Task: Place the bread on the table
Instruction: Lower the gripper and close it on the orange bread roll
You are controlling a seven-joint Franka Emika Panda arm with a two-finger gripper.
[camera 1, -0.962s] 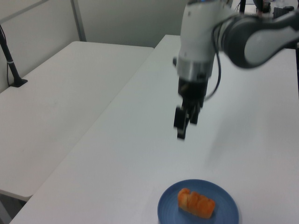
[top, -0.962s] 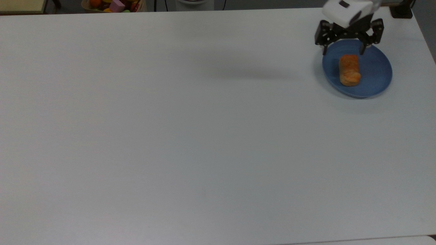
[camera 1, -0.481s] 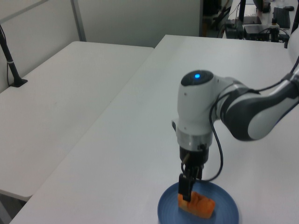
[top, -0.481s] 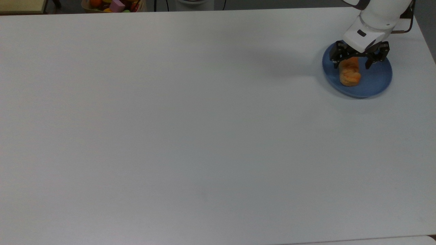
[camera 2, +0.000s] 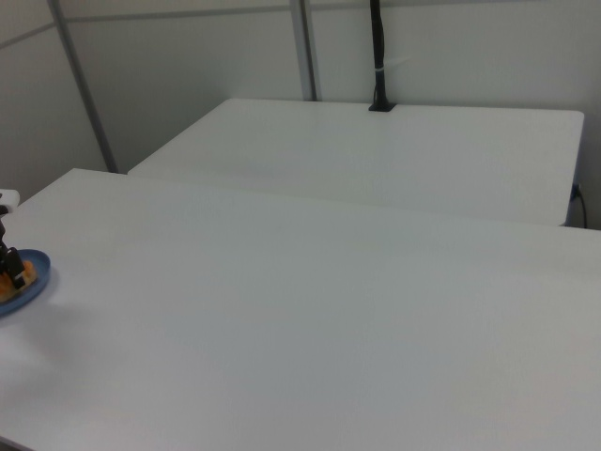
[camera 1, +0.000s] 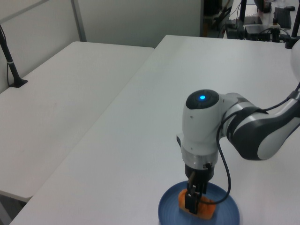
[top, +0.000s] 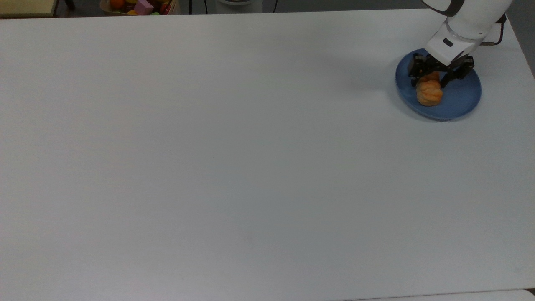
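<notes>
The bread (top: 430,94), a small golden-orange roll, lies on a round blue plate (top: 462,98) at the far right of the white table (top: 250,146) in the top view. My gripper (top: 431,77) reaches down over the roll's far end, its black fingers (top: 418,70) on both sides, closing on the bread. In the left view the gripper (camera 1: 194,203) stands upright on the bread (camera 1: 206,209) over the plate (camera 1: 168,213). In the right view the plate (camera 2: 21,292) and gripper (camera 2: 10,265) sit at the left edge.
A box of colourful toys (top: 142,6) lies beyond the table's far edge at the top view's upper left. A second white table (camera 1: 61,93) stands beside this one, with a black post (camera 1: 10,58) on it. The plate is close to the table's right edge in the top view.
The gripper came down from above the plate onto the bread, and its fingers have started to close in from wide apart around the roll's sides. The roll is not squeezed yet.
</notes>
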